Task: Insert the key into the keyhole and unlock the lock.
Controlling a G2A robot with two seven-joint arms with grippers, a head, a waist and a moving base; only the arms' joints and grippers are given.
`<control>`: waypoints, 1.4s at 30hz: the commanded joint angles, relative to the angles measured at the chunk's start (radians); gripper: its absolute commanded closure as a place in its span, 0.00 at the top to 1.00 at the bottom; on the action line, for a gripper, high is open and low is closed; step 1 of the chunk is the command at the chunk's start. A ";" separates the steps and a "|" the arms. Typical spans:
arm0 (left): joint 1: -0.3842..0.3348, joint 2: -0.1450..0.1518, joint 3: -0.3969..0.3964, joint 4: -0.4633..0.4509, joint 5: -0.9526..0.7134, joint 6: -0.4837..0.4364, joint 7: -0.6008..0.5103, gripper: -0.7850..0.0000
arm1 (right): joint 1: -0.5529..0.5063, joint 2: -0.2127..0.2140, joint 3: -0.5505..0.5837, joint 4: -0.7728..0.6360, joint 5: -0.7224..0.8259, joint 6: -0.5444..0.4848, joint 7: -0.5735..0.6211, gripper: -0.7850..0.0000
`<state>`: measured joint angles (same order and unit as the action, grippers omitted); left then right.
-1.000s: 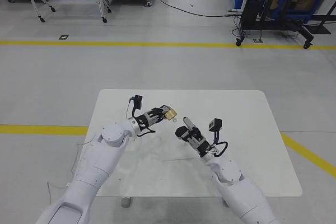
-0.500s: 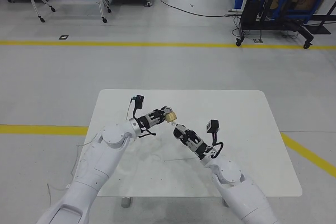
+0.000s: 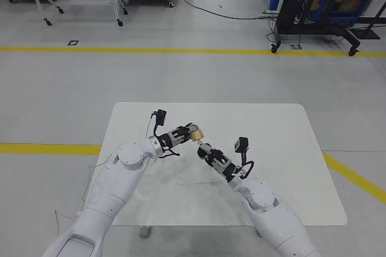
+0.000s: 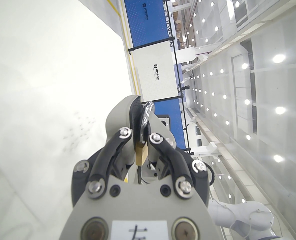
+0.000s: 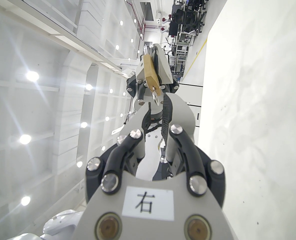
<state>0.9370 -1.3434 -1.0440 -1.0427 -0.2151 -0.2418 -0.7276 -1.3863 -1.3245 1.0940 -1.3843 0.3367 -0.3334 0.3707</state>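
The left gripper (image 4: 143, 116) clamps a brass padlock (image 5: 150, 72) above the white table (image 3: 276, 128), keyhole (image 5: 153, 90) turned toward the right gripper (image 5: 159, 101), which is still closing around the key (image 5: 156, 99). The blade seems to sit in the keyhole. Grey floor (image 3: 180, 70) with yellow lines (image 3: 38, 148) surrounds the table.

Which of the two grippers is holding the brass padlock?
The left gripper: it clamps the padlock by its shackle, while the right gripper holds nothing yet, still closing near the small key at the padlock's underside.
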 commanded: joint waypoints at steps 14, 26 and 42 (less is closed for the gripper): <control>-0.004 -0.003 0.010 0.004 0.006 0.008 -0.008 0.00 | 0.023 -0.011 -0.008 0.025 0.009 -0.004 -0.032 0.00; -0.003 -0.003 0.011 -0.001 0.017 -0.016 -0.009 0.00 | 0.026 -0.021 0.005 0.053 0.214 0.012 0.051 0.00; 0.014 0.002 0.009 -0.038 0.068 -0.172 -0.009 0.00 | 0.065 -0.029 0.055 0.144 0.701 0.294 0.430 0.00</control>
<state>0.9489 -1.3422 -1.0343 -1.0778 -0.1506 -0.4065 -0.7389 -1.3232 -1.3533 1.1475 -1.2451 1.0111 -0.0627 0.7747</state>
